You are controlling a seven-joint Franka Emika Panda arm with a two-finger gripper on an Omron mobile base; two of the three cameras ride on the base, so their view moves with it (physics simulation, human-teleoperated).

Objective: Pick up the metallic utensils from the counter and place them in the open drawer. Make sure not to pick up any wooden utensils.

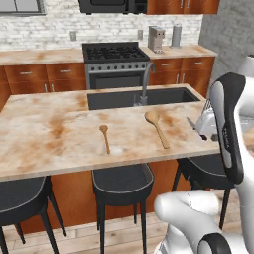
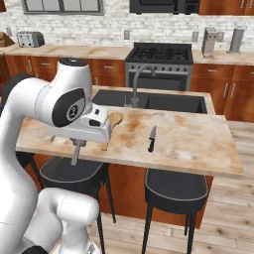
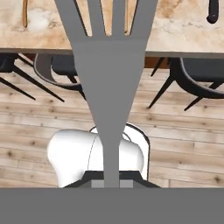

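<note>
My jaws (image 3: pixel 111 183) are clamped tight on the handle of a grey metal fork (image 3: pixel 111 87). It rises from them close in front of my hand camera, tines up, handle end hanging below my tips. In the right base view the fork (image 2: pixel 76 153) hangs below my hand, off the near edge of the surface (image 2: pixel 198 144), over the stools (image 2: pixel 74 171) and the plank floor.

The open drawer I can't find in any of my views, so which way it lies from my jaws I cannot tell; the coming carry turns on finding it first.

Another metal piece, a dark-handled knife (image 2: pixel 152 139), lies on the surface toward its right end, blade pointing at the far edge. The two wooden spoons (image 1: pixel 158 128) lie mid-surface; they stay put.
</note>
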